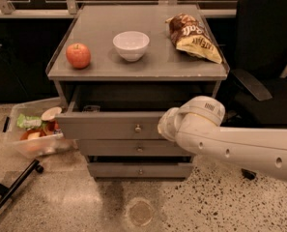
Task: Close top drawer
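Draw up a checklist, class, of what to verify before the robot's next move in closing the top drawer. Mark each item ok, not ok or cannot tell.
1. Top drawer stands pulled out, so a push is needed: ok.
2. Gripper is at the drawer front, right of the knob: ok.
3. Gripper is touching the drawer front: cannot tell.
4. Drawer's inside holds nothing that rises above its rim: cannot tell, it is dark.
5. Apple, white bowl and chip bag sit on the cabinet top, back from its front edge: ok.
6. Plastic bin on the floor lies left of the cabinet, out of the drawer's path: ok.
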Controlling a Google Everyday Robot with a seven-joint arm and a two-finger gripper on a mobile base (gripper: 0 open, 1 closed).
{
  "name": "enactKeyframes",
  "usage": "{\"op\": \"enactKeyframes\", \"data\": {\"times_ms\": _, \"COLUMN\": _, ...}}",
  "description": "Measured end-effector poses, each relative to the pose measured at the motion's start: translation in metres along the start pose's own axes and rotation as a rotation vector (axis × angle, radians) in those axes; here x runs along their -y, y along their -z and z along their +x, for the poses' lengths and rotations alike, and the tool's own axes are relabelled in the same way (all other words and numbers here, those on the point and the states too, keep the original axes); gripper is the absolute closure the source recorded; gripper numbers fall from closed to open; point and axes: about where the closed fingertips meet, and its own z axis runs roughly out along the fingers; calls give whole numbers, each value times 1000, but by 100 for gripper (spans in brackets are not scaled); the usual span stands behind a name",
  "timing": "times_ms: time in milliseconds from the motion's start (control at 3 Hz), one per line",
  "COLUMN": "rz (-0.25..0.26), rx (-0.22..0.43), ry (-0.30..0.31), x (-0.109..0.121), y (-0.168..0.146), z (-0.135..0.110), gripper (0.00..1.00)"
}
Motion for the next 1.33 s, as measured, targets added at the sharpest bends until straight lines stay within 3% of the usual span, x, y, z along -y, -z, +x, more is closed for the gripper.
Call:
{"op": "enactKeyframes", "data": {"times_ms": 333, "rz": -50, "rx": 27, "ry": -23, "x": -26, "y": 8, "z": 7, "gripper": 100}}
{"op": "enactKeyframes", "data": {"times_ms": 667, "rz": -87, "rx": 47, "ry": -24, "x": -38, "y": 1, "z": 6, "gripper": 100}}
{"op": "enactKeyframes", "data": {"times_ms": 1000, "rz": -88, "rx": 68, "ry": -3, "x": -30, "y": -13, "z": 2, "gripper": 100}}
{"op": "enactKeyframes", "data": {"times_ms": 1333, "rz": -65, "rx": 93, "ry": 38, "x": -14, "y": -25, "z": -3, "gripper": 81}}
